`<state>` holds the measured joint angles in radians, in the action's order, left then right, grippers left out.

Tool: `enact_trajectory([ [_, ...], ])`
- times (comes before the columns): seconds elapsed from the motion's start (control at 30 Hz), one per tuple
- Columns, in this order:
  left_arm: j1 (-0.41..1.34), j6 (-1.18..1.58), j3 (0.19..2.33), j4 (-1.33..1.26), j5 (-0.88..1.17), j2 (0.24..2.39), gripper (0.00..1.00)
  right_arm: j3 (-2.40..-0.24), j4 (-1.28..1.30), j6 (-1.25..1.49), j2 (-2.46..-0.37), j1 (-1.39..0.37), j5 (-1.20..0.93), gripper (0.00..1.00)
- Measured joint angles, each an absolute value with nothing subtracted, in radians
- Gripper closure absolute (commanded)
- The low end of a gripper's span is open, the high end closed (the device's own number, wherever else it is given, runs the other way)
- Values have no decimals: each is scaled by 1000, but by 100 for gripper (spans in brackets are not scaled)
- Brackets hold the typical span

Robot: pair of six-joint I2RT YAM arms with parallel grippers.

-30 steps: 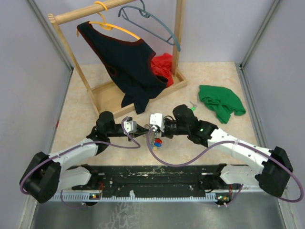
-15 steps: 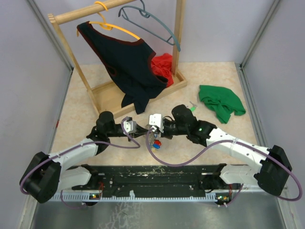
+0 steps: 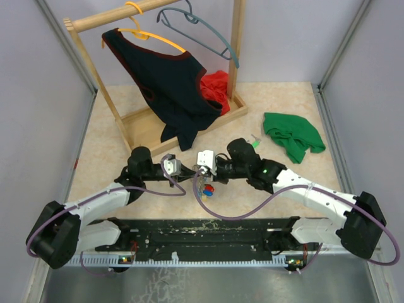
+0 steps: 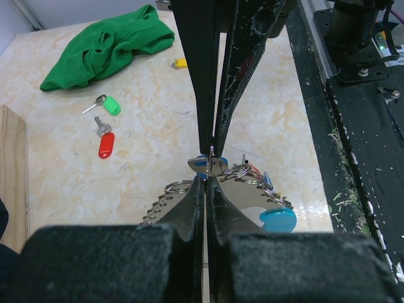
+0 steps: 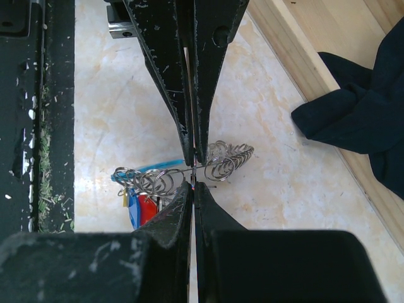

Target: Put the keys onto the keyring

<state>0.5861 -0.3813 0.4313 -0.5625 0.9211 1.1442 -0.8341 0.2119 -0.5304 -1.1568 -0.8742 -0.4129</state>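
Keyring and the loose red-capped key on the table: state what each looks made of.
Keyring: bare steel-looking wire, shiny silver coils with glints. Red-capped key: glossy, probably plastic cap; dull grey metal shank, likely.

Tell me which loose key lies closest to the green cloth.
The yellow-capped key, just beside the green cloth; the green-capped key and red-capped key lie farther away.

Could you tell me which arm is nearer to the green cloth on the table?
Right. The right arm lies just beside the green cloth, below it in the top view; the left arm lies on the other side of the keyring, farther off.
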Motion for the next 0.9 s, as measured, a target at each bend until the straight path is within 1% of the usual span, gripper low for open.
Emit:
enact_trajectory([
  [0.9, 589, -447, 490, -403, 876, 1146, 100, -926, 300, -532, -1243, -881, -374, 100],
])
